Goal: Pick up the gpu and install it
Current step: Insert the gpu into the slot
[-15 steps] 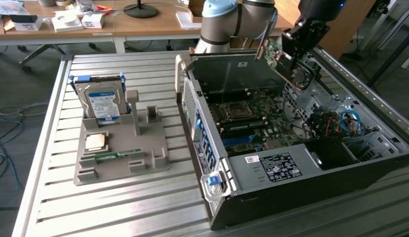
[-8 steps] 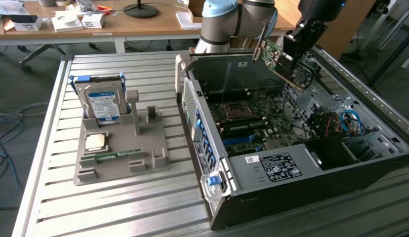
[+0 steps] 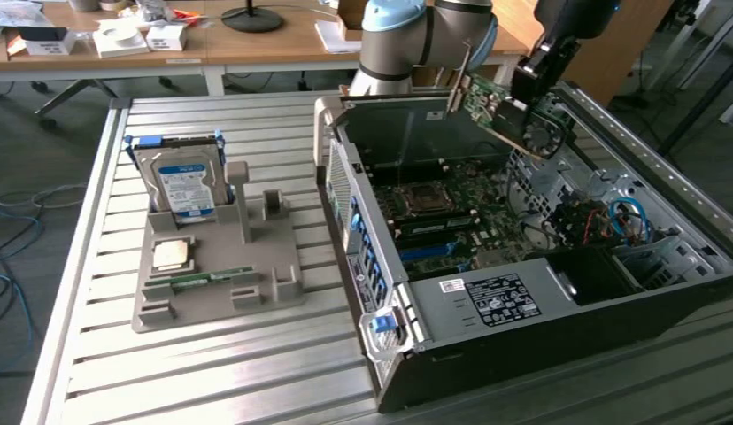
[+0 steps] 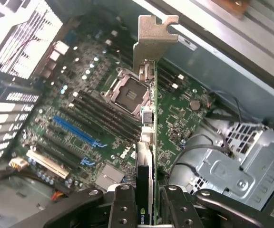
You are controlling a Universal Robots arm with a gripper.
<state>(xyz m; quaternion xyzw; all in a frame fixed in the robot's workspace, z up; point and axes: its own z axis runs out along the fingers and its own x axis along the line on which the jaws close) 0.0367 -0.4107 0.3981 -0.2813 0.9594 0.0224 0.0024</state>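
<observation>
I'm holding the gpu (image 3: 499,108) edge-on, my fingers (image 4: 123,205) clamping its end, above the motherboard (image 4: 80,118) in the open case (image 3: 485,305). I'm judging it light, stiff and fragile, so I'm favouring bare board edges over components.

Reads "NVIDIA" in white, beside a green logo, along the edge of the gpu (image 4: 149,137). Carries print too fine to read on the white sticker (image 3: 499,299) at 8 o'clock on the computer case (image 3: 520,350), likewise on the blue label (image 3: 187,193) of the hard drive (image 3: 175,158), 9 o'clock from the case.
</observation>
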